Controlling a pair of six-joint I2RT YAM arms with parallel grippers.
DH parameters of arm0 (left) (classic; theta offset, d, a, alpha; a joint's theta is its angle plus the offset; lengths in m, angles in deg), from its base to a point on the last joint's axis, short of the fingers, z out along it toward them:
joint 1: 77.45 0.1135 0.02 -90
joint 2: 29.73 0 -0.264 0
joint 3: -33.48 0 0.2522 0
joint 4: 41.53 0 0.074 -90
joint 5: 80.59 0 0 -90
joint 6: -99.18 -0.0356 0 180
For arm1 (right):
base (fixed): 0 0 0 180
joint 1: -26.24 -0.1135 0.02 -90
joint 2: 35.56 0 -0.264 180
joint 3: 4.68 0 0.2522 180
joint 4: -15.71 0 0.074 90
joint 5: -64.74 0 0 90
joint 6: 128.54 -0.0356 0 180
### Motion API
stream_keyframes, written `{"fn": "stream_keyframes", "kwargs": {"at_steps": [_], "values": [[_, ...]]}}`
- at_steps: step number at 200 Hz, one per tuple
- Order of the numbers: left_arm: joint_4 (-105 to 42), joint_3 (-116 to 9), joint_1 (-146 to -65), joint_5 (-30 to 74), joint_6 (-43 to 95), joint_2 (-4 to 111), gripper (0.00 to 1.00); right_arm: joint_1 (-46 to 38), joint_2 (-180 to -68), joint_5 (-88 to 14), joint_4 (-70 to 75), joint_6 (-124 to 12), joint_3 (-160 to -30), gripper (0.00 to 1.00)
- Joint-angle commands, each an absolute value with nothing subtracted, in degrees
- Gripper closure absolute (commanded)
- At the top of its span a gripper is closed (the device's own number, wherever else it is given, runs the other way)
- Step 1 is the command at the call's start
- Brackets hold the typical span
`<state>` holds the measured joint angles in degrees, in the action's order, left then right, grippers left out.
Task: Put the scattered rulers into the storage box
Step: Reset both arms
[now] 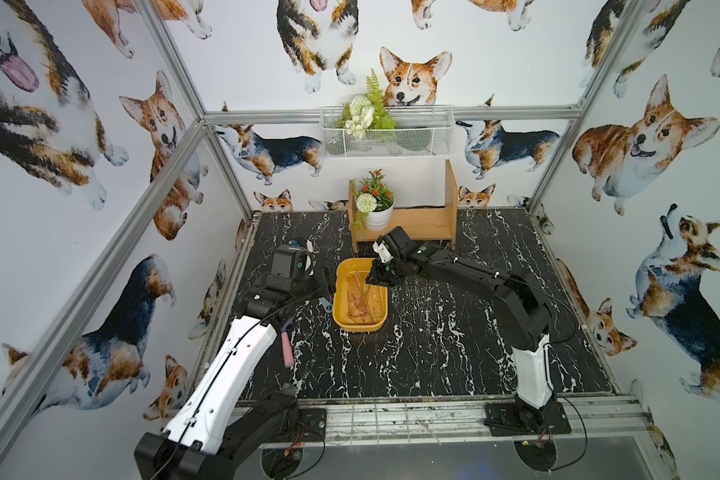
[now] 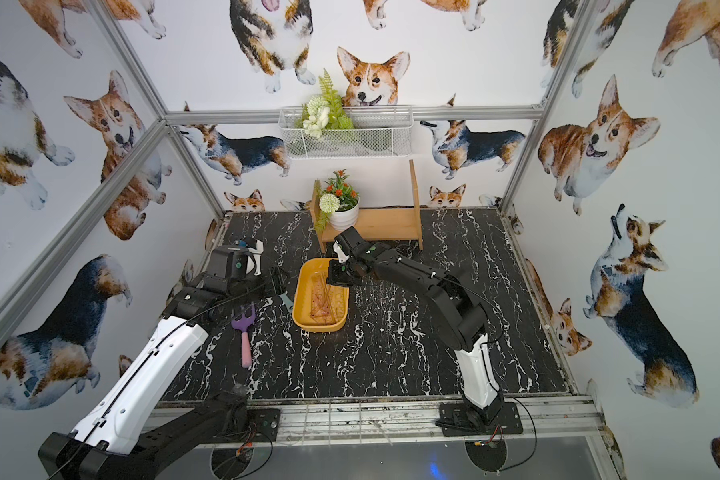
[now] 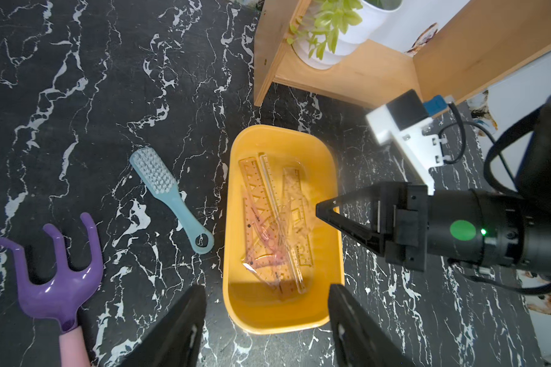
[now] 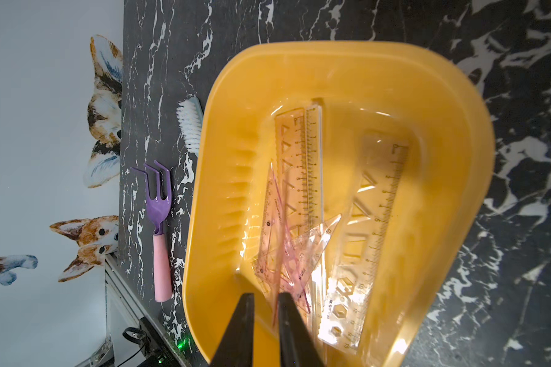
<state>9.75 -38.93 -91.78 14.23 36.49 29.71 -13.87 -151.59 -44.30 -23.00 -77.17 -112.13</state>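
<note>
The mustard-yellow storage box (image 1: 356, 328) (image 2: 316, 328) sits mid-table with several transparent rulers (image 1: 360, 297) (image 2: 323, 299) (image 3: 268, 203) lying inside, among them a stencil ruler (image 4: 372, 222). A thin pink set square (image 4: 279, 222) stands on edge in the box, right beside one finger of my right gripper (image 4: 266, 297). That right gripper (image 1: 368, 281) (image 2: 329, 282) (image 3: 318, 209) hangs over the box's far right part, jaws a little apart with nothing clamped. My left gripper (image 3: 267, 287) (image 1: 329, 286) (image 2: 279, 282) is wide open and empty, just left of the box.
A purple rake with a pink handle (image 2: 245, 328) (image 3: 58, 276) and a light-blue brush (image 3: 169, 197) lie left of the box. A wooden shelf (image 1: 416, 224) with a potted plant stands behind it. A white wire basket (image 1: 387, 133) hangs on the back wall.
</note>
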Motion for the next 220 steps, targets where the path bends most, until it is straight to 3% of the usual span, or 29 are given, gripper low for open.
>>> {"fn": "stream_keyframes", "kwargs": {"at_steps": [1,42,69,101,146,154,158,200,220], "values": [[9.01,-38.73,-91.34,13.83,36.89,28.79,0.30,-13.92,-151.41,-41.31,-25.84,-74.72,-113.85,0.59],[7.73,-39.89,-91.25,10.03,36.88,26.95,0.22,-13.97,-146.95,-35.67,-27.91,-71.66,-114.09,0.33],[3.56,-39.37,-91.25,5.60,35.62,24.40,0.18,-13.83,-140.90,-28.38,-28.56,-68.83,-111.74,0.24],[-3.59,-37.44,-91.25,-0.53,31.53,20.25,0.04,-13.18,-131.02,-16.51,-27.23,-64.82,-106.04,0.20],[-13.47,-32.95,-91.25,-4.74,27.52,14.97,0.01,-12.52,-111.09,1.82,-13.53,-57.94,-89.15,0.13],[-14.71,-32.76,-91.25,-3.83,26.27,14.81,0.01,-12.31,-107.10,3.46,-10.26,-56.47,-85.72,0.01],[-15.30,-32.63,-91.25,-3.45,25.66,14.88,0.01,-12.07,-105.93,3.89,-9.42,-55.68,-84.85,0.00],[-24.33,-26.11,-91.25,-6.01,21.85,16.94,0.00,-11.69,-89.29,9.33,17.90,-38.99,-62.35,0.00],[-30.97,-18.57,-91.25,-12.67,21.04,18.13,0.00,-3.66,-85.11,5.46,22.01,-41.87,-55.60,0.00]]}}
